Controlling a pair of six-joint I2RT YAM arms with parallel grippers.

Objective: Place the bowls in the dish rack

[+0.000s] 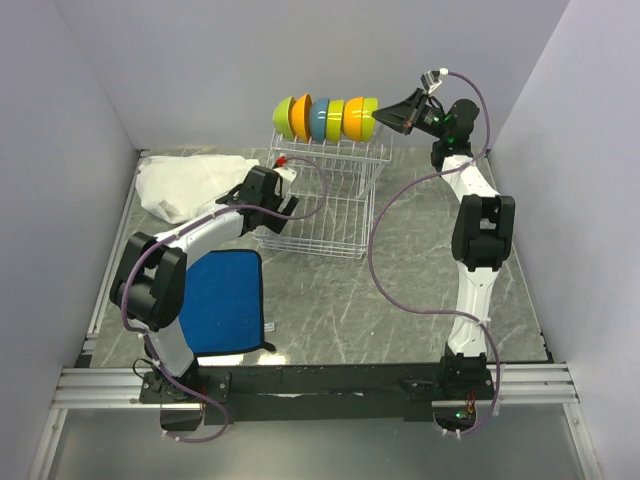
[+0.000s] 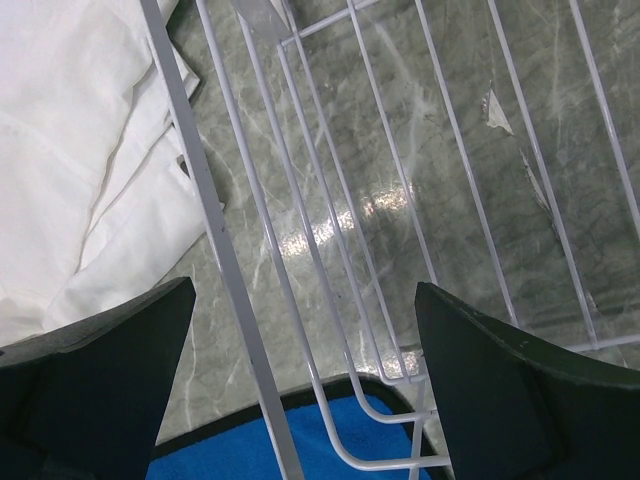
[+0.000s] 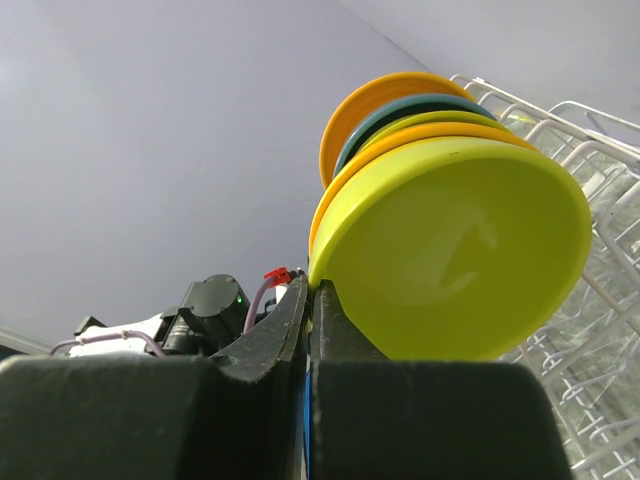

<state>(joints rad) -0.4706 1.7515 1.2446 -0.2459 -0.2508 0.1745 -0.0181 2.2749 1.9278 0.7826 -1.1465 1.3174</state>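
Bowls [image 1: 325,118] stand on edge in a row on the upper shelf of the dish rack [image 1: 318,214], in orange, yellow and blue. Right jaws are closed to a thin slit on the rim of the end one, a lime bowl [image 3: 450,240] (the one nearest the right arm). Left jaws are spread wide, holding nothing, straddling rack wires low at the rack's left side. Blue mat [image 1: 225,300] and white cloth [image 1: 185,185] lie on the surface [image 1: 420,270] nearby.
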